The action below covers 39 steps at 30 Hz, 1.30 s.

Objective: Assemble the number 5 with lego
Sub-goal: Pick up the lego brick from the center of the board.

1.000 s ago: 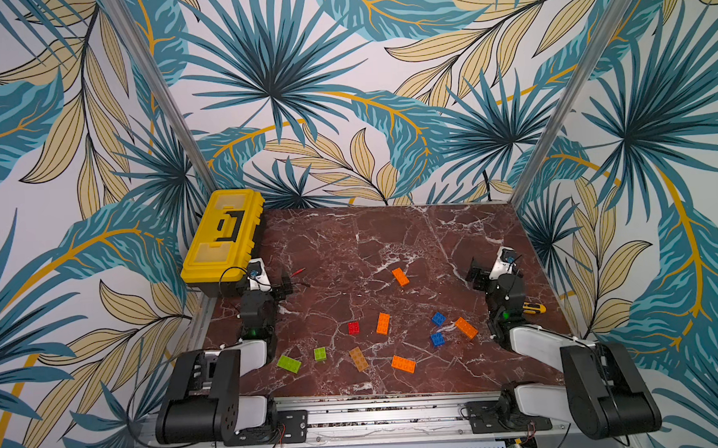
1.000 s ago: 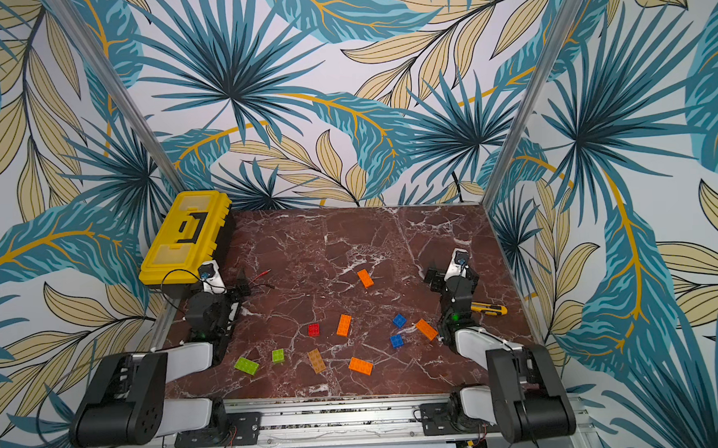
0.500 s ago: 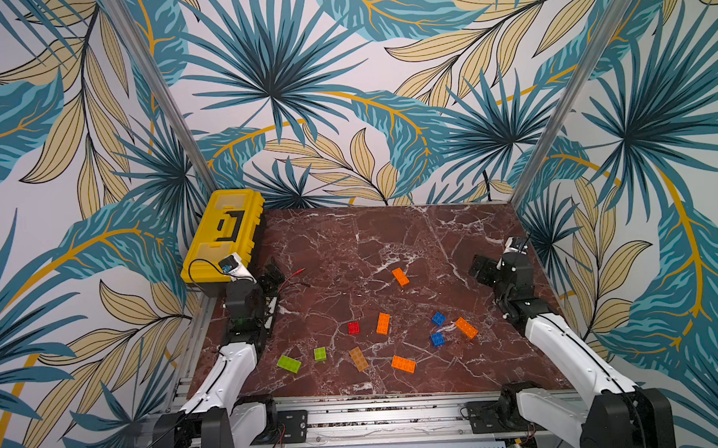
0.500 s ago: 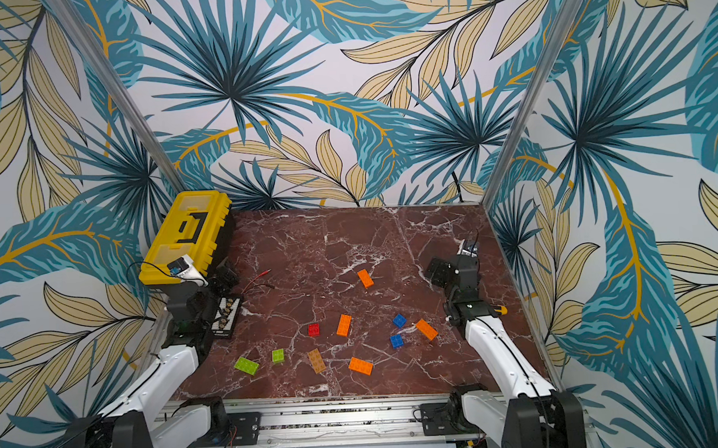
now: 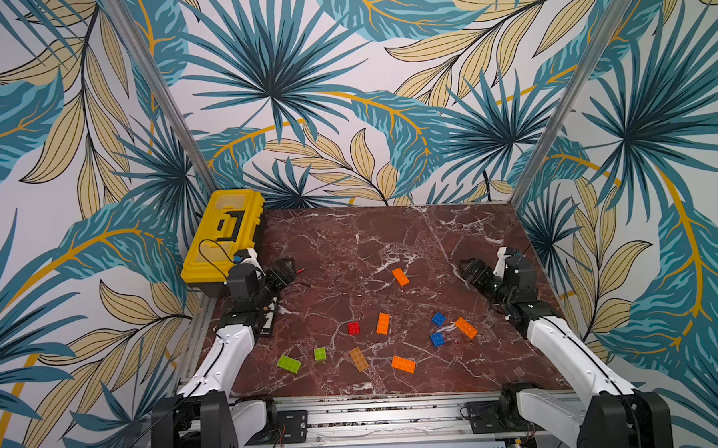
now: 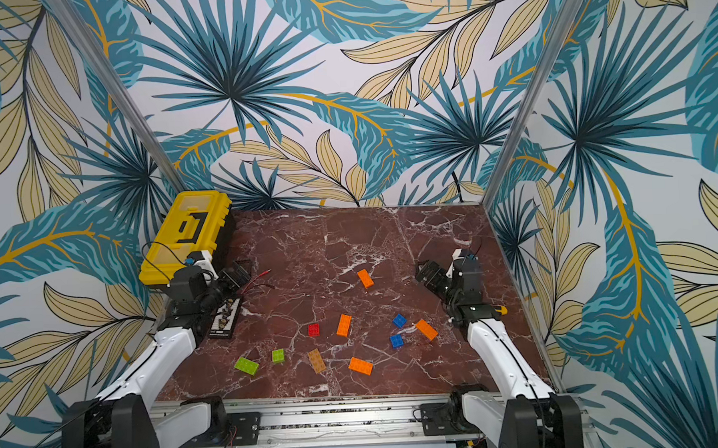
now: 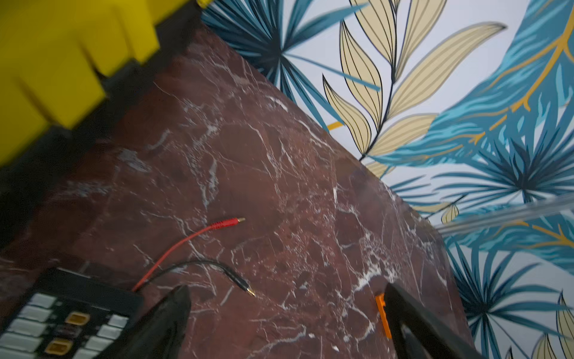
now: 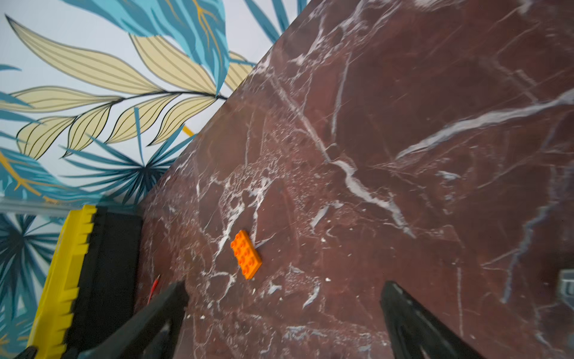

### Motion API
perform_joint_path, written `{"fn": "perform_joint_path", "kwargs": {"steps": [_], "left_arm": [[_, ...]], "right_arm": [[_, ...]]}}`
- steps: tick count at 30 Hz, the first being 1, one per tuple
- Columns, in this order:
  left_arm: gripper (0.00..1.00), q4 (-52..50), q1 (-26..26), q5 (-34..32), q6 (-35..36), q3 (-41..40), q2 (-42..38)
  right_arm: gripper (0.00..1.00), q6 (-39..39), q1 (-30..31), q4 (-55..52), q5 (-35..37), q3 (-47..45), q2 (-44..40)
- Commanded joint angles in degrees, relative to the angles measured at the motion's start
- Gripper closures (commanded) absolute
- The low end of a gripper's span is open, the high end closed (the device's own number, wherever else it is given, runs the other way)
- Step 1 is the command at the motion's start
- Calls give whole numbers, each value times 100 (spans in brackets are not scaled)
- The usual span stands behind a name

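Both hands hang spread and empty at opposite sides of the bench point(image 5: 391, 232). The lego bricks point(image 5: 383, 323) lie loose over its near half, none joined. 1 orange brick point(image 5: 400, 277) sits apart, farther back, closer to the right hand point(image 5: 468, 269) than the left hand point(image 5: 287, 269). Its long axis lies diagonal, so I judge a slight wrist twist is needed.

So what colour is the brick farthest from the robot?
Orange studded plastic brick; right wrist view.
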Motion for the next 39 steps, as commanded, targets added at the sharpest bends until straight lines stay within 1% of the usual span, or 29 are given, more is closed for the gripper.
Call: {"fn": "perform_joint_path", "kwargs": {"steps": [1, 5, 7, 10, 13, 17, 21, 22, 24, 26, 28, 31, 32, 33, 35, 37, 39], "left_arm": [[0, -670, -737, -91, 223, 279, -128], [0, -769, -1387, -205, 170, 198, -61], [0, -1024, -1748, -454, 270, 213, -50], [0, -1036, -2082, -569, 158, 59, -149], [0, -1031, -2370, -628, 111, -54, -194], [0, -1077, -2712, -685, 50, -69, -8], [0, -1017, -3162, -1057, -244, -193, 106], [0, -984, -3222, -1099, -337, -240, 106], [0, -935, -3291, -1148, -490, -348, 98], [0, -986, -3310, -1152, -510, -402, 58], [0, -1193, -3310, -1264, -501, -407, -71], [0, -1538, -3310, -1633, -472, -483, -447], [0, -1678, -3309, -1805, -490, -502, -596], [0, -1797, -3313, -1963, -505, -541, -768], [0, -2034, -3312, -2451, -597, -601, -1060], [0, -2234, -3302, -2847, -766, -696, -1324], [0, -2247, -3295, -2997, -805, -808, -1556]], "right_arm": [[1, -343, 253, -1365, -602, 257, 282], [1, -639, 1004, -2068, 58, 519, 408], [1, -817, 1455, -2612, 629, 779, 535], [1, -1074, 2111, -3441, 1372, 1196, 807], [1, -1088, 2688, -4053, 2097, 1515, 1086], [1, -920, 3283, -4320, 2587, 1674, 1309], [1, -517, 3898, -3898, 2569, 1580, 1389], [1, -442, 3995, -3688, 2438, 1520, 1403], [2, -302, 4112, -3106, 1878, 1333, 1451], [5, -109, 4287, -2768, 1735, 1272, 1527], [7, -64, 4472, -2567, 1760, 1292, 1659], [9, 19, 4644, -2426, 1729, 1498, 1994], [9, 33, 4646, -2430, 1725, 1618, 2114], [9, 55, 4840, -2414, 1770, 1720, 2260], [11, 190, 4993, -2343, 1942, 1840, 2430], [17, 377, 5085, -2227, 2148, 1866, 2517], [20, 560, 5139, -2173, 2311, 1902, 2630]]}}
